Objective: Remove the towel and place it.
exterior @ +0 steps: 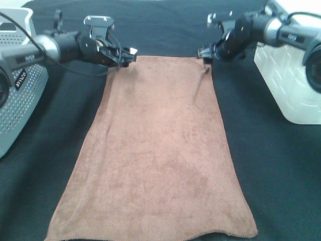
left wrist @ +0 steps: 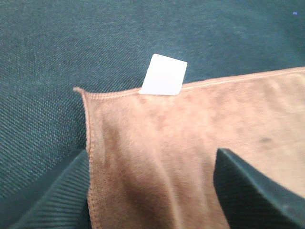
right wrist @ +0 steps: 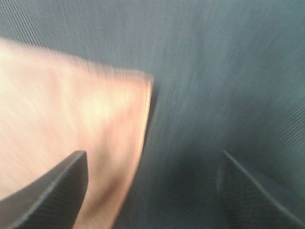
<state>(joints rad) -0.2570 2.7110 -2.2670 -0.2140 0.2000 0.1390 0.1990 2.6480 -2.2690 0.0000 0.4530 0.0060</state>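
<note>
The brown towel (exterior: 158, 150) lies spread flat on the black table cloth (exterior: 271, 165), its long side running from the near edge to the back. My left gripper (exterior: 129, 54) hovers at the towel's far left corner. In the left wrist view, that gripper (left wrist: 152, 191) stands open over the hemmed corner (left wrist: 90, 98), beside the white tag (left wrist: 163, 75). My right gripper (exterior: 204, 52) is at the far right corner. The right wrist view is blurred, but shows this gripper (right wrist: 152, 191) open, one finger (right wrist: 47, 191) over the towel (right wrist: 71, 129) and the other over the cloth.
A grey perforated basket (exterior: 20, 80) stands at the left edge and a white plastic bin (exterior: 288, 80) at the right. The black cloth covers the whole table around the towel.
</note>
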